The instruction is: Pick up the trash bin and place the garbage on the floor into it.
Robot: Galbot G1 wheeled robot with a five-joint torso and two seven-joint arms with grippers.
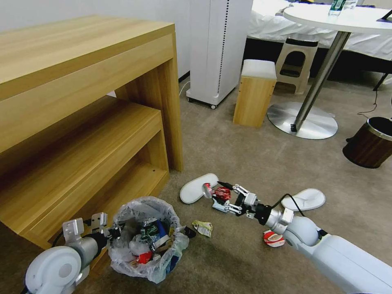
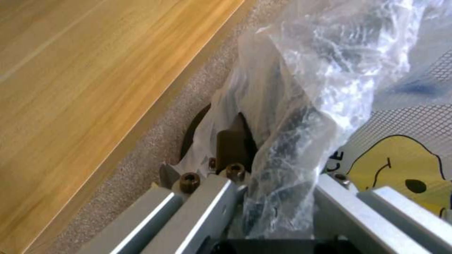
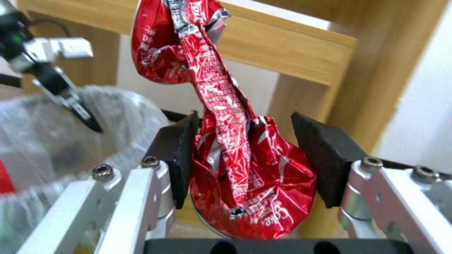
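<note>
The trash bin, lined with a crinkled clear bag and holding several pieces of litter, stands on the floor by the wooden shelf unit. My left gripper is shut on the bin's rim; up close its fingers pinch the rim and the bag. My right gripper hovers just right of the bin, shut on a crushed red Coke can held between its black pads. Still on the carpet lie two white slippers, a red-white bowl and a candy wrapper.
The wooden shelf unit fills the left side, close behind the bin. Farther back stand a white tower appliance, a small wooden stool, a round table's metal foot and a brown wood-look bin at the right.
</note>
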